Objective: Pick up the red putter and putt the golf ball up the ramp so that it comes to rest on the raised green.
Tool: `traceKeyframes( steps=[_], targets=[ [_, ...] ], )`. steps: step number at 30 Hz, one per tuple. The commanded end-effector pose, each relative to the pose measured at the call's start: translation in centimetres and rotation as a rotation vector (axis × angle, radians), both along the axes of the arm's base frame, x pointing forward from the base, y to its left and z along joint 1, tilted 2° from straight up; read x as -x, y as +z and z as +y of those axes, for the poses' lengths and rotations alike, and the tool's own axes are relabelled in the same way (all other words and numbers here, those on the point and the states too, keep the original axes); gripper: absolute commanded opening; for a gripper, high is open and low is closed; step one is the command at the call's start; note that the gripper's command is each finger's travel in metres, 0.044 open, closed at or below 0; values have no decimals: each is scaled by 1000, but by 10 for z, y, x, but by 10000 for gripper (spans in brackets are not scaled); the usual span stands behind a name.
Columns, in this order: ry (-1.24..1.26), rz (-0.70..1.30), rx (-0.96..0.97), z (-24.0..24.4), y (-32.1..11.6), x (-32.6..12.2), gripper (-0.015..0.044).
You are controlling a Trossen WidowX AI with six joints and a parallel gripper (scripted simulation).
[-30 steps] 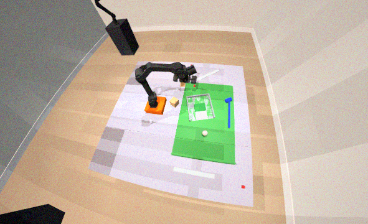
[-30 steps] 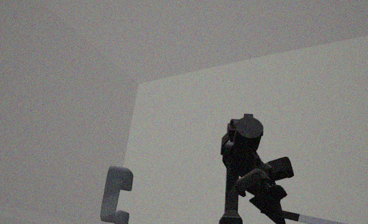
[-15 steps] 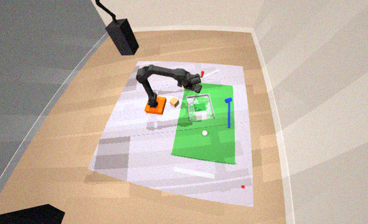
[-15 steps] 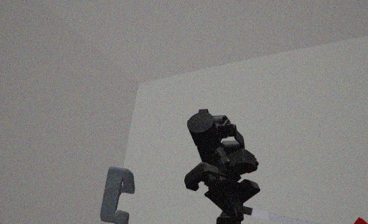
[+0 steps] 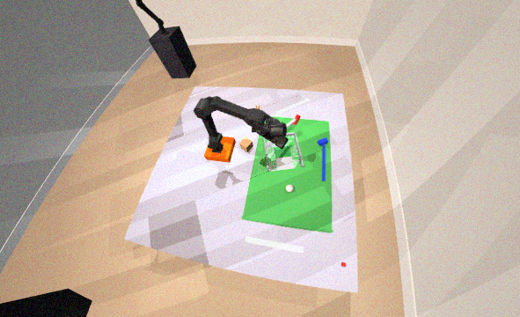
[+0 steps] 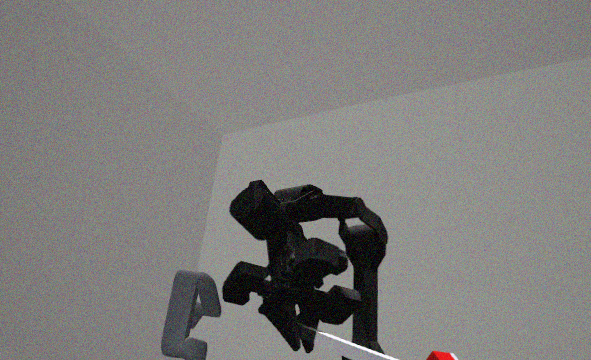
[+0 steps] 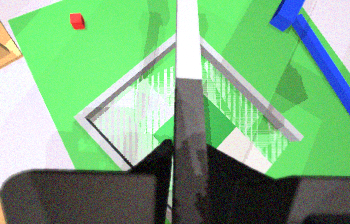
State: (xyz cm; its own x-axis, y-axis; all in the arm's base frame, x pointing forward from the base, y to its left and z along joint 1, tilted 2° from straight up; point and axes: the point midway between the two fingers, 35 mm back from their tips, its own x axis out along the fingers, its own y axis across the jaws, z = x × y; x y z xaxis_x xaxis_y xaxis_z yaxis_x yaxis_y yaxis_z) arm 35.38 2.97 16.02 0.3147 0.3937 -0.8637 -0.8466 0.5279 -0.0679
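My gripper (image 6: 302, 344) (image 7: 182, 146) is shut on the shaft of the red putter, above the green mat (image 5: 268, 207) (image 7: 41, 50). The putter's pale shaft (image 6: 355, 346) (image 7: 188, 45) sticks out from the fingers, and its red head (image 5: 296, 119) (image 6: 441, 356) is off the mat's back edge in the top view. The white golf ball (image 5: 289, 188) lies on the mat, in front of a grey-rimmed frame (image 5: 299, 151) (image 7: 251, 90) with see-through sides. A darker green patch (image 7: 221, 120) and a pale panel (image 7: 246, 145) show inside the frame; the arm partly hides it.
A blue putter (image 5: 324, 163) (image 7: 333, 75) lies right of the frame. A wooden block (image 5: 246, 144) is beside the orange base (image 5: 220, 158). A wooden stand (image 5: 258, 106) (image 7: 6, 62) is at the back. A small red cube (image 7: 77, 21) lies on the mat, another red cube (image 5: 343, 264) at front right.
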Motion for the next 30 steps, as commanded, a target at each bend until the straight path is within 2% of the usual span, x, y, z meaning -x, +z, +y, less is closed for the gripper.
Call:
traceKeyframes(
  steps=[1,16,30],
  targets=[
    [-66,0,-7,-26,1,-5,0],
    [-276,9,-9,-123,-2,-9,0],
    [-470,14,-13,-214,-5,12,0]
  ],
)
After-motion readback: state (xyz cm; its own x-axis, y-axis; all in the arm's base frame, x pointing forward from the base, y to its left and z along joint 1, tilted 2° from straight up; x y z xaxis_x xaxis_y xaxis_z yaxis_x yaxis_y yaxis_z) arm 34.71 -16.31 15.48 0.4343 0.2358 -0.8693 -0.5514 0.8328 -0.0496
